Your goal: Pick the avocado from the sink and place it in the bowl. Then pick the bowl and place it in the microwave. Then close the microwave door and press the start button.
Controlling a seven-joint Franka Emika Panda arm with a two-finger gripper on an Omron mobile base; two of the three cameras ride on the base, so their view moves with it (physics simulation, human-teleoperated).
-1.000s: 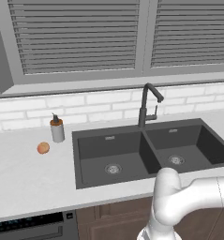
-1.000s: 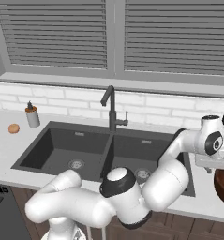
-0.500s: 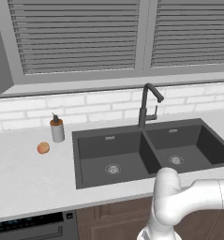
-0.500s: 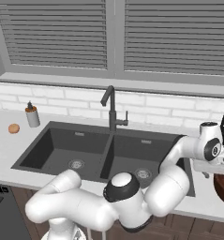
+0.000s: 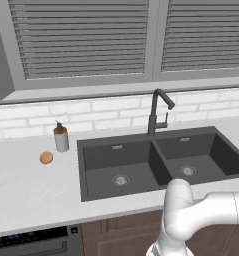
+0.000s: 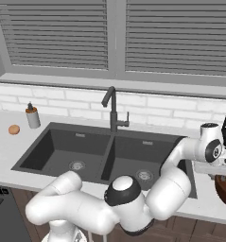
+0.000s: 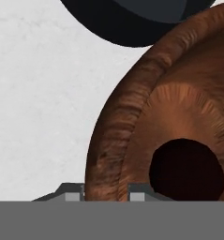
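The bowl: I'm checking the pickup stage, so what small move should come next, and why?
Probably finish closing and then lift straight up. In the hand view the bowl's rim runs down between the two fingers, one outside the wall and one inside, and the avocado already lies in it. A level lift should keep the fruit inside.

There is one bowl [image 7: 132, 117] with one avocado [image 7: 186, 168] inside. The worktop [image 5: 21, 185] carries one sink [image 5: 156, 160] with two basins, one faucet [image 5: 158, 112], one orange fruit [image 5: 46, 158] and one dispenser bottle [image 5: 61, 137].
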